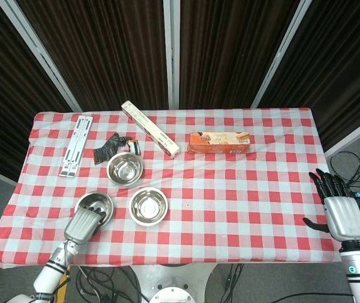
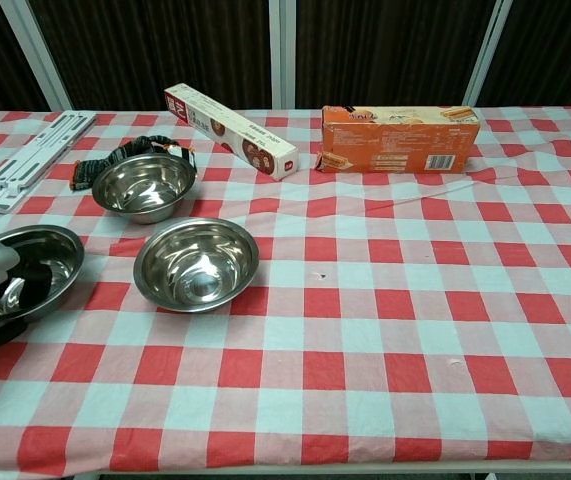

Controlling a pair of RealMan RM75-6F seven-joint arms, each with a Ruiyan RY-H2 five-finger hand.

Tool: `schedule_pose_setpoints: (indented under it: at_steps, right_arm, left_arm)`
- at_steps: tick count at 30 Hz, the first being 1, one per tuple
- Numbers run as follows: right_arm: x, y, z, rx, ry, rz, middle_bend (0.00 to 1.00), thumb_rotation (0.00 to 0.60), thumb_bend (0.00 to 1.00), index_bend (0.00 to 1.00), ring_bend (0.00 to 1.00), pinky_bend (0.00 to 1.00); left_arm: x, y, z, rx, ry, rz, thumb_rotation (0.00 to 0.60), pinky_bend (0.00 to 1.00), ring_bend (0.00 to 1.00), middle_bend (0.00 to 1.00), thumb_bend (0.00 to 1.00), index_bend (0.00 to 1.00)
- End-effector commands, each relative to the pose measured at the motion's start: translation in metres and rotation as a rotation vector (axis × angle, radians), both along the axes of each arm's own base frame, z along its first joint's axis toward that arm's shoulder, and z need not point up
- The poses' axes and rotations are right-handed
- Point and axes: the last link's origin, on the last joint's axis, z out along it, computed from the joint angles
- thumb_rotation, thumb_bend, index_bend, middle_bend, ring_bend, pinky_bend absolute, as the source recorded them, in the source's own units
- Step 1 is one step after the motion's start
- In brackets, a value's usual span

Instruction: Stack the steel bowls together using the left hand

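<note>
head view, left hand (image 1: 84,223) clamped over near rim of near-left steel bowl (image 1: 98,206), two bowls (image 1: 148,206) (image 1: 125,168) alongside, right hand (image 1: 340,214) fingers apart off table's right edge

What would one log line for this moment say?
left robot hand: over near-left steel bowl | bowls: three, unstacked | right robot hand: open, off table

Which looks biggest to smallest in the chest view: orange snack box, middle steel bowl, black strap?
1. orange snack box
2. middle steel bowl, close to the box in apparent size, and it sits nearer the camera, so this order is unsure
3. black strap, clearly smallest, partly hidden behind the far bowl
</note>
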Motion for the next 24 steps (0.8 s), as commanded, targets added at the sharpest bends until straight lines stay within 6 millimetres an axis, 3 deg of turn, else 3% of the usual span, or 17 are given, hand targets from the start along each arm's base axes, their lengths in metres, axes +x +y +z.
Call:
schedule_pose_setpoints:
  at_steps: [1, 24]
  right_arm:
    - [-0.001, 0.0, 0.001, -0.002, -0.001, -0.004, 0.0, 0.6, 0.03, 0.0, 0.0, 0.0]
    - [-0.006, 0.0, -0.001, 0.005, -0.003, -0.019, 0.0, 0.6, 0.03, 0.0, 0.0, 0.0]
  left_arm:
    - [-0.001, -0.001, -0.001, -0.003, 0.005, 0.002, 0.6, 0.72, 0.61, 0.63, 0.38, 0.62]
    - [0.01, 0.001, 0.009, 0.044, 0.011, -0.045, 0.6, 0.78, 0.67, 0.68, 0.4, 0.67]
